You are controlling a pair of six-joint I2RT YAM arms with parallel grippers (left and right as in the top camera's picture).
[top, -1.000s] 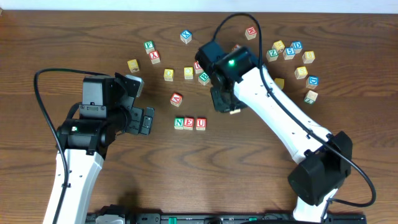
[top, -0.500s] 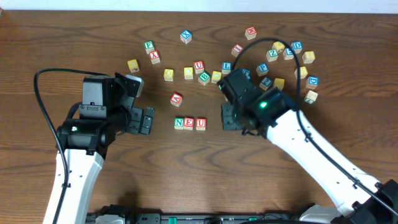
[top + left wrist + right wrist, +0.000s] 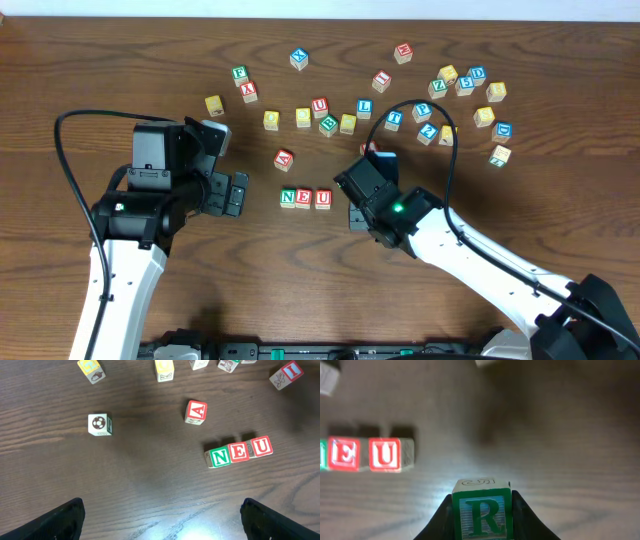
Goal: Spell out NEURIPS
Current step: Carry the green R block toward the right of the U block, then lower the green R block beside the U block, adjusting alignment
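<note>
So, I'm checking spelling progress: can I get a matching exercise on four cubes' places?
1. green-lettered R wooden cube
2. red-lettered A wooden cube
3. green-lettered N wooden cube
4. red-lettered U wooden cube

a. starts the laid row
b. ends the laid row
c. held in the right end effector
d. alone on the wooden table

Pairs: 1-c, 2-d, 3-a, 4-b.

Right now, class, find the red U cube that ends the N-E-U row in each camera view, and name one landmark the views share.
Overhead: the red U cube is at the row's right end, just below the picture's centre.
Left wrist: right of centre, again the row's right end.
Right wrist: left side, mid-height, up and left of the R cube.
Shared landmark: the red E cube directly to its left in every view.
</note>
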